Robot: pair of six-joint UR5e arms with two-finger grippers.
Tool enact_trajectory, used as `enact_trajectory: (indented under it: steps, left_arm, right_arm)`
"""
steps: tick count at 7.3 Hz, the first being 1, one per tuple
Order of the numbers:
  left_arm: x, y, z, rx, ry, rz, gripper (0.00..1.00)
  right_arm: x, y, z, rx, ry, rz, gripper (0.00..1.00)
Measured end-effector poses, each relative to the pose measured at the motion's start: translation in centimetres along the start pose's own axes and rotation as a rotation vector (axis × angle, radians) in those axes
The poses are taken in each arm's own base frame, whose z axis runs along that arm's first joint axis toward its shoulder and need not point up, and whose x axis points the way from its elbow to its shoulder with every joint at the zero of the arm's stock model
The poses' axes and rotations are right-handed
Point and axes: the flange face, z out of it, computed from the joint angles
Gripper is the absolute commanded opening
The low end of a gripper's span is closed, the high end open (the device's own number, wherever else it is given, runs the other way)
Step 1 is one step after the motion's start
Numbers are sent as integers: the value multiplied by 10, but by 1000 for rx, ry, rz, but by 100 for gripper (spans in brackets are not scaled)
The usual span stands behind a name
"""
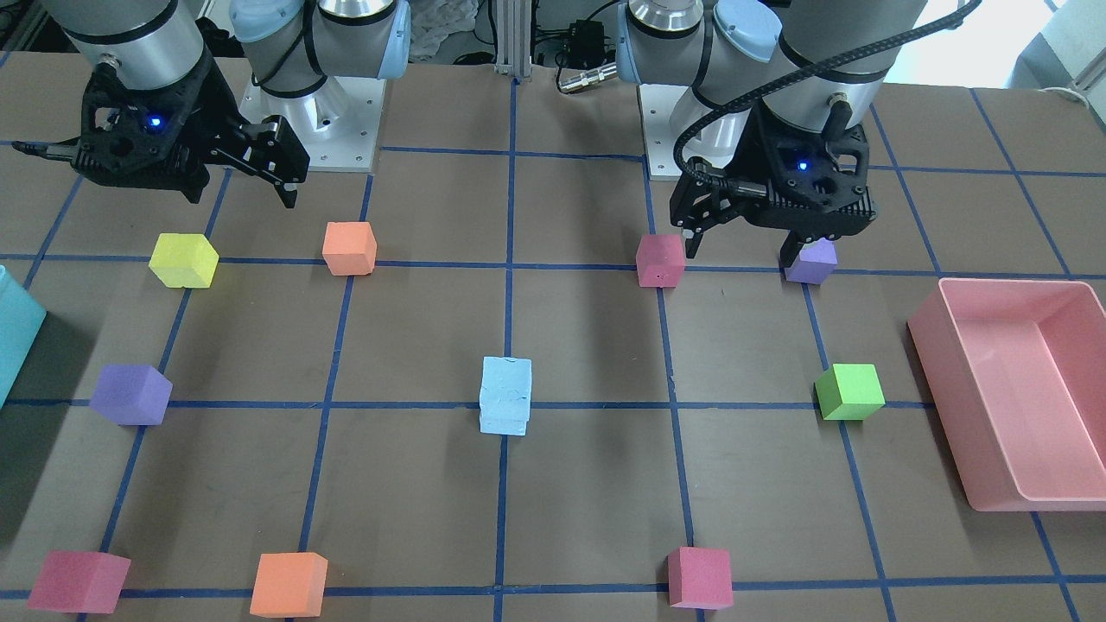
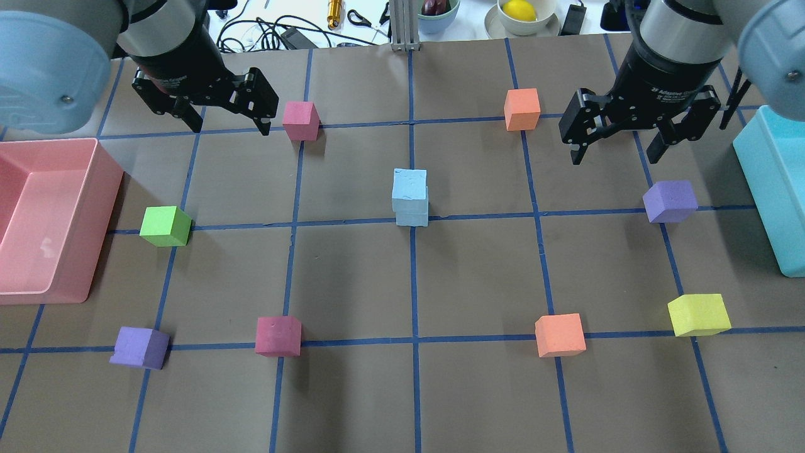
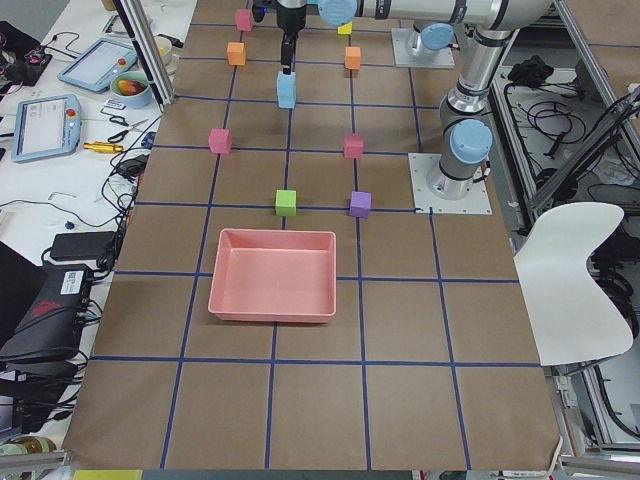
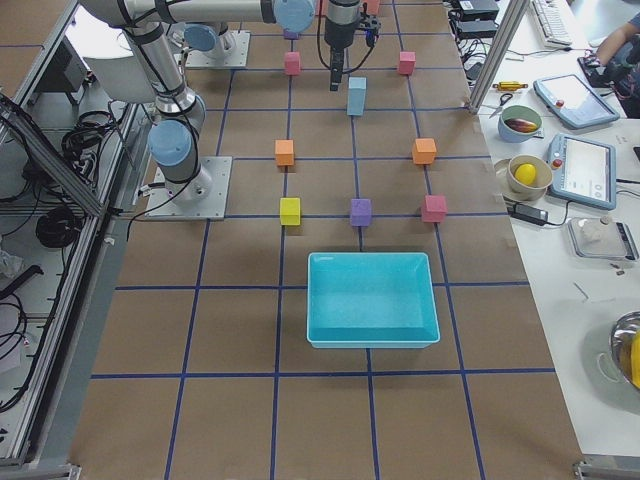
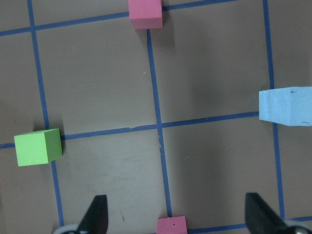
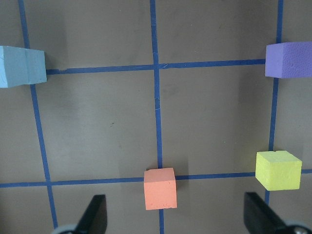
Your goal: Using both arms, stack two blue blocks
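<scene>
Two pale blue foam cubes (image 2: 410,198) are sitting stacked. The black left gripper (image 2: 229,123), near a pink foam cube (image 2: 300,120), and right gripper (image 2: 615,151) are hanging spread, empty.

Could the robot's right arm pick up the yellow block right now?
Probably yes. The right gripper is open and empty, and the yellow block sits on its side of the table with nothing touching or covering it.
</scene>
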Motion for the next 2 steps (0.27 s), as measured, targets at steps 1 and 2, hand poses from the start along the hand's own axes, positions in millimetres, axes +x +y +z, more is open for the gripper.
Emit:
enact_trajectory:
  steps: [1, 2]
  left_arm:
    - [-5, 2, -3, 2, 3, -8, 100]
    - [-8, 3, -5, 5, 2, -12, 100]
  right_arm:
    - [0, 0, 0, 0, 2, 0, 100]
    - [1, 0, 0, -1, 4, 0, 100]
